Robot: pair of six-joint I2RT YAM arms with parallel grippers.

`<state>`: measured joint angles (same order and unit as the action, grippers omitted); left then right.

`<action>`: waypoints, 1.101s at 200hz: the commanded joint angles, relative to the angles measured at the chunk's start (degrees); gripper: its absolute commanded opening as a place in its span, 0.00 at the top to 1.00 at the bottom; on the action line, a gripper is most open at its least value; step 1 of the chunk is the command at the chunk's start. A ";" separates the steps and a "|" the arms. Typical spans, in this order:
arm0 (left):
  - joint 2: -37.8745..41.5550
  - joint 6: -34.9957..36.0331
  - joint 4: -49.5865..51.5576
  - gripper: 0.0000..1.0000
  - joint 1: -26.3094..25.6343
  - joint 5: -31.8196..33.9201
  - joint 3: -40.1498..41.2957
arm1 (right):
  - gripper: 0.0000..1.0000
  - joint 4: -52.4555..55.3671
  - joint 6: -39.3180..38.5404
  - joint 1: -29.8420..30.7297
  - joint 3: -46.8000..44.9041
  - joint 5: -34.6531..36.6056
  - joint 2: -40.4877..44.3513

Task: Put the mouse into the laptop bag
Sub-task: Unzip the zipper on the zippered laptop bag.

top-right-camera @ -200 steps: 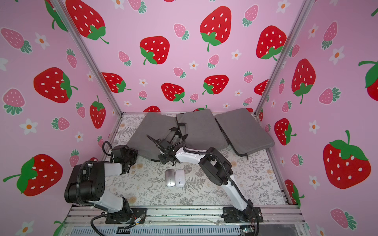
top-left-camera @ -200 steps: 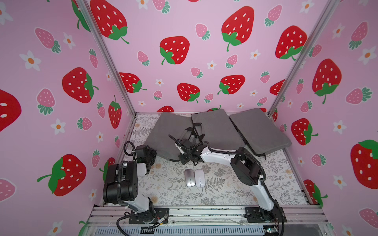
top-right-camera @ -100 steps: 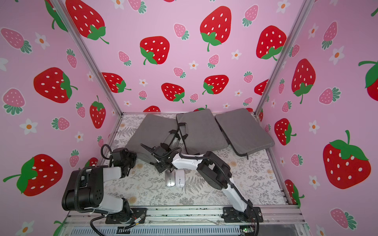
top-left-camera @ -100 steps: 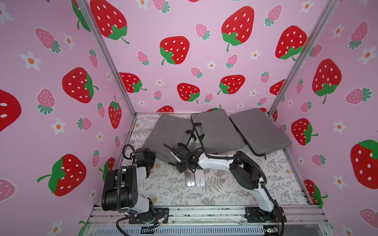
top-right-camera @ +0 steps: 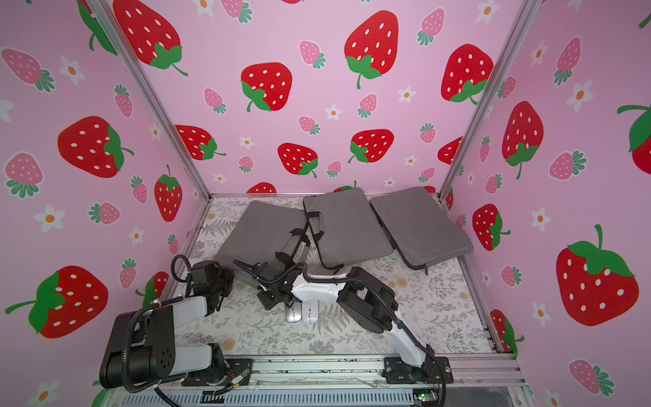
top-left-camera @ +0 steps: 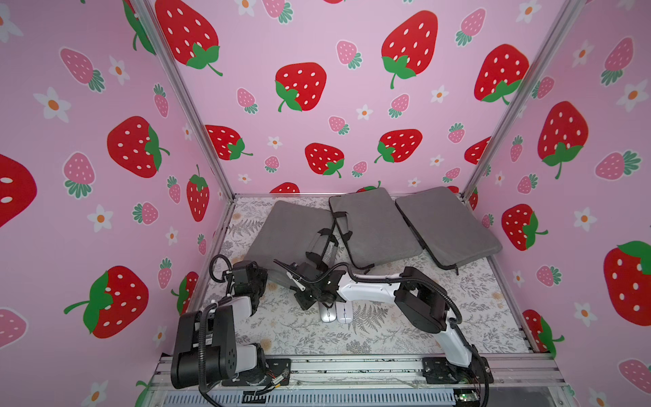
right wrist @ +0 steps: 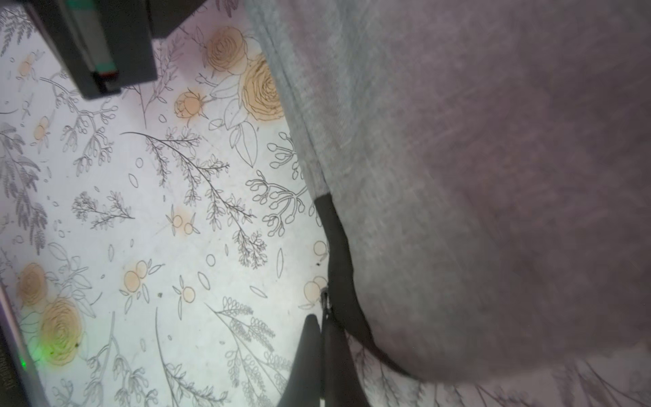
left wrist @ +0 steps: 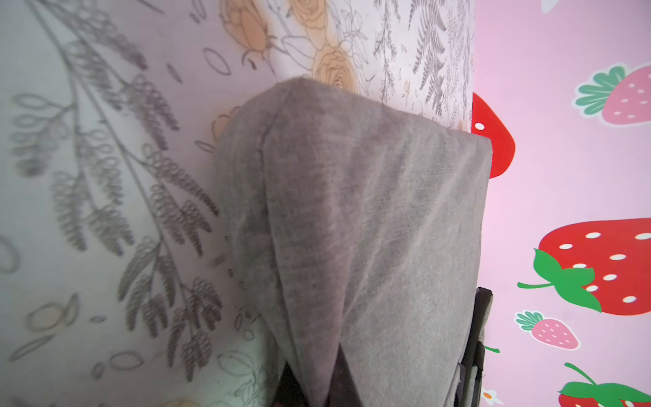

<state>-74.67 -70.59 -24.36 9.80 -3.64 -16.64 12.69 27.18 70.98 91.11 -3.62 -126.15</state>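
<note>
Right jaws, pinching the zipper [right wrist: 324,296], moved toward the table's front (left jaws clamp laptop bag [top-left-camera: 285,229]); mouse [top-left-camera: 327,314] lies front-to-back.

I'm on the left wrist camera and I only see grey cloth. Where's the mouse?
Observer: Two mice lie side by side on the table: a silver mouse and a white mouse, partly under the right arm.
Operator: How many bags are there?
Observer: Three grey ones along the back: left bag, middle bag, right bag.
Operator: What's the other gripper doing?
Observer: The right gripper is shut on the left bag's zipper pull.
</note>
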 commanded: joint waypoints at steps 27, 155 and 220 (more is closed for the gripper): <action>15.02 -4.99 16.37 1.00 -5.02 9.02 8.27 | 1.00 0.46 3.06 -7.58 2.76 -2.44 -1.35; 14.98 0.38 24.32 0.92 -8.03 11.58 2.60 | 1.00 1.18 3.58 0.81 9.45 -4.67 -3.65; 9.03 4.93 30.87 0.41 -2.81 7.36 -4.81 | 0.66 2.22 2.98 1.90 8.05 -3.82 -1.10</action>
<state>-66.22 -68.29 -2.02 5.89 7.64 -20.10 17.04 30.28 70.54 99.20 -6.07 -129.49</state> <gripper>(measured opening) 0.432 0.254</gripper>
